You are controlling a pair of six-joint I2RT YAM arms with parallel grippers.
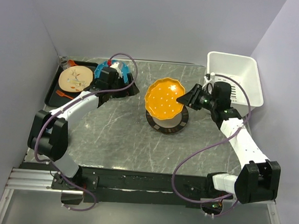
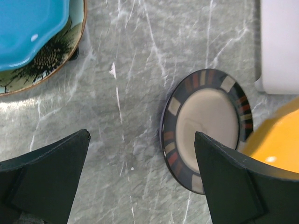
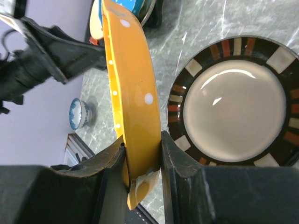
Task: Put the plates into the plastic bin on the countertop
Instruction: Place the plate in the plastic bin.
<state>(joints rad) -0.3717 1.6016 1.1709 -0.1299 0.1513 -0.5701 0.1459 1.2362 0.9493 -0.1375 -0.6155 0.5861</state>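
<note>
top view, orange plate: the orange plate [image 1: 163, 99], dotted with white, is hanging tilted above the middle of the countertop [image 1: 127, 136], well apart from the white bin [image 1: 249, 73] sitting at the far right corner.
top view, right gripper: the right gripper [image 1: 187, 99] is pinching the orange plate's right edge.
top view, striped plate: the striped plate [image 1: 166, 124] is lying flat on the countertop, partly under the orange plate.
top view, left side: the left gripper [image 1: 129, 89] is hovering near a blue plate [image 1: 102, 67]; a cream plate [image 1: 76, 78] with coloured marks is lying on a black tray [image 1: 52, 92].
top view, writing: dark marks on the white bin's wall are too small to read.
left wrist view, fingers: the left gripper's fingers [image 2: 46, 177] are standing wide apart, holding nothing, over bare countertop.
left wrist view, plates: the striped plate is showing a cream centre and a dark rim with cream, red and brown blocks; the blue plate is sitting on a patterned plate [image 2: 51, 60] with a brown rim.
right wrist view, grip: the right gripper's fingers [image 3: 177, 163] are clamping the orange plate's rim, white dots showing on the plate.
right wrist view, background: a small blue and white cup [image 3: 78, 113] is standing on the countertop.
</note>
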